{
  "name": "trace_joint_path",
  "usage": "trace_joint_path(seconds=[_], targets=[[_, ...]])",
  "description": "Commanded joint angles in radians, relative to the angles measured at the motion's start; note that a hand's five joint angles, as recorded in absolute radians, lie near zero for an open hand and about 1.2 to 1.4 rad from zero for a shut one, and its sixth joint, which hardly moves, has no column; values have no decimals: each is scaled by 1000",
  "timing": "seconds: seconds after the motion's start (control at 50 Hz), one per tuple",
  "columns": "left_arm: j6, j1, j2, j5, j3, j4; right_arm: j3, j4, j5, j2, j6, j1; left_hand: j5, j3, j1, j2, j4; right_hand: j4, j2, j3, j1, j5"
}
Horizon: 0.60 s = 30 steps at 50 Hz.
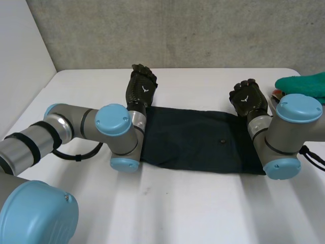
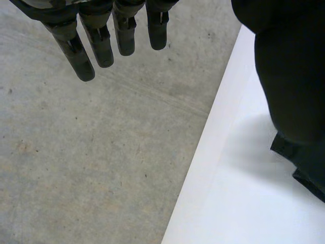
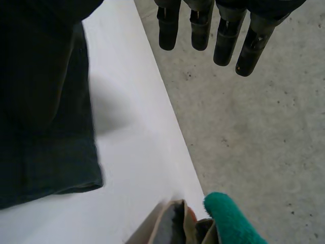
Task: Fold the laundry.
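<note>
Cloth [image 1: 198, 140], dark and spread as a long rectangle, is laid flat on the white counter [image 1: 203, 203] between the two arms. The left hand [image 1: 141, 86] is held near its far left corner and the right hand [image 1: 247, 99] near its far right corner, both with fingers straight and apart, nothing being gripped. A green cloth [image 1: 304, 84] is seen at the counter's right edge.
</note>
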Motion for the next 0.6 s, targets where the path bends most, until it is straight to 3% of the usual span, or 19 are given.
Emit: trace_joint_path(seconds=[0.02, 0.1, 0.2, 0.24, 0.34, 0.4, 0.46, 0.6], targets=[[-7, -17, 154, -2, -202, 129, 143, 157, 6, -191, 224, -17, -46, -37, -18, -31, -30, -64, -52, -43, -30, -68], [-8, -31, 232, -8, -305, 143, 209, 322, -28, -294, 382, -32, -46, -37, -18, -31, -30, -64, -52, -43, -30, -68], [-56, -40, 322, -10, -458, 140, 278, 496, -146, -328, 488, -91, -46, -37, -18, -31, -30, -64, -52, -43, -30, -68], [-86, -42, 349, -10, -497, 140, 317, 511, -204, -330, 492, -126, -46, -37, -18, -31, -30, -64, -52, -43, -30, -68], [-175, -45, 389, -10, -573, 137, 364, 452, -234, -321, 488, -152, -46, -37, -18, -31, -30, -27, -16, -6, 6, -32], [-185, -50, 389, -12, -586, 137, 362, 389, -215, -290, 485, -151, -46, -37, -18, -31, -30, 350, 362, 371, 383, 346], [-189, -53, 389, -12, -594, 135, 351, 354, -183, -259, 467, -166, -46, -37, -18, -31, -30, 1155, 1167, 1176, 1188, 1151], [-191, -48, 432, -12, -623, 132, 397, 343, -143, -369, 288, -233, -46, -37, -18, -31, -30, 1158, 1170, 1179, 1191, 1154]])
